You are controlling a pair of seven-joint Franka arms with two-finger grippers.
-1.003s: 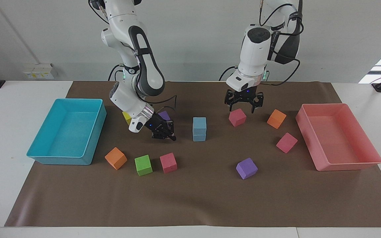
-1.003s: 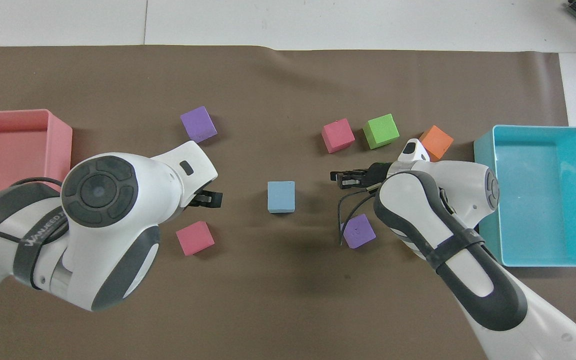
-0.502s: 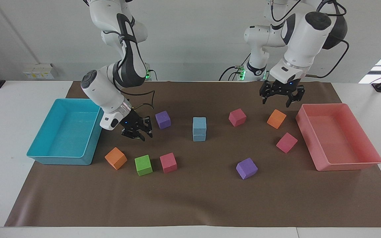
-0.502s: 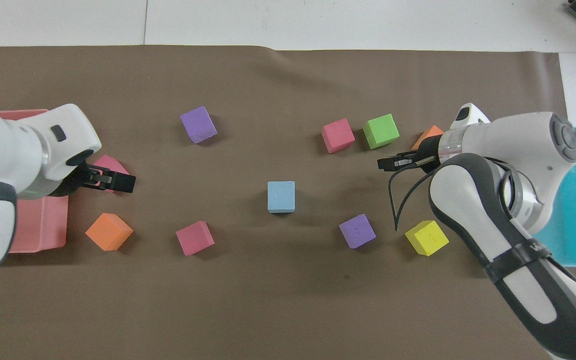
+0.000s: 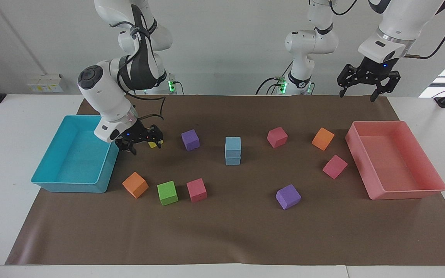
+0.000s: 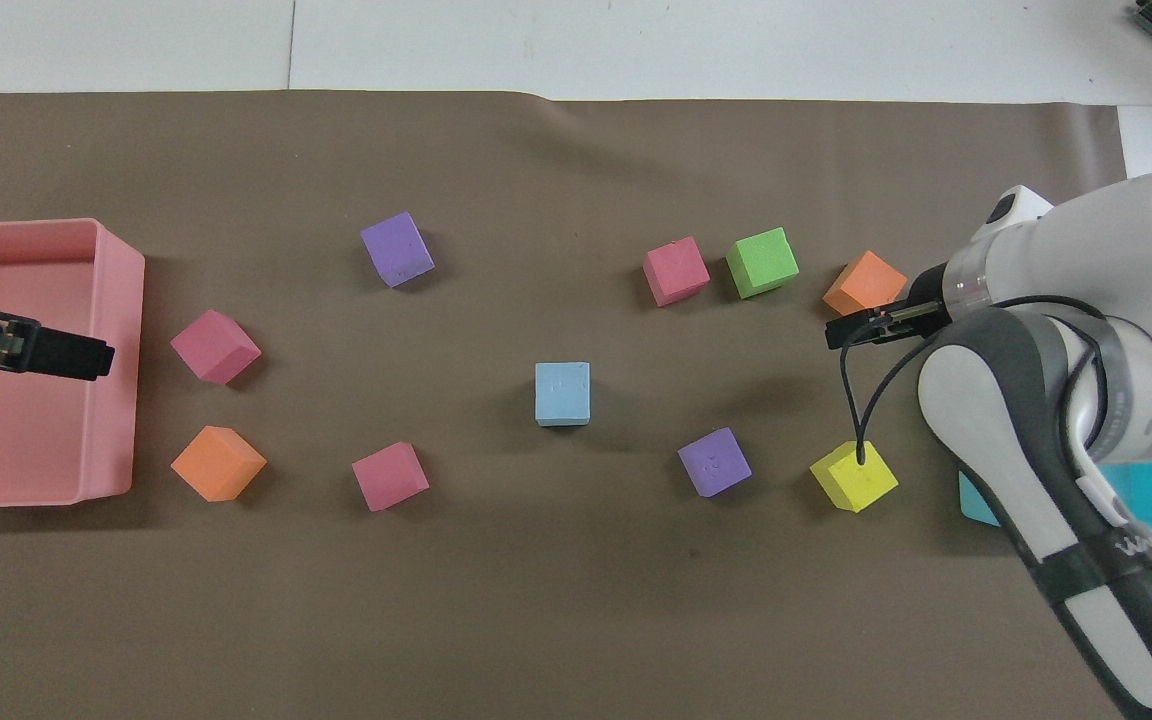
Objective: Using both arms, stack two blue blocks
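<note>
Between both empty jaws, well apart, blue blocks (image 5: 233, 150) stand stacked.

Two blocks (image 5: 233, 150) stacked mid-surface; trays (image 5: 431, 189) at both ends; other cubes (image 5: 287, 196) scattered between.

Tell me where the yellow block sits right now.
The yellow block sits on the brown mat toward the right arm's end, between a purple block and the turquoise tray, with the right gripper off to its side.

Two blue blocks (image 5: 233, 150) stand stacked mid-counter; the left gripper (image 5: 368, 83), jaws spread, hangs above the pink tray (image 5: 408, 191), the right gripper (image 5: 139, 139) beside the turquoise tray (image 5: 72, 187)
</note>
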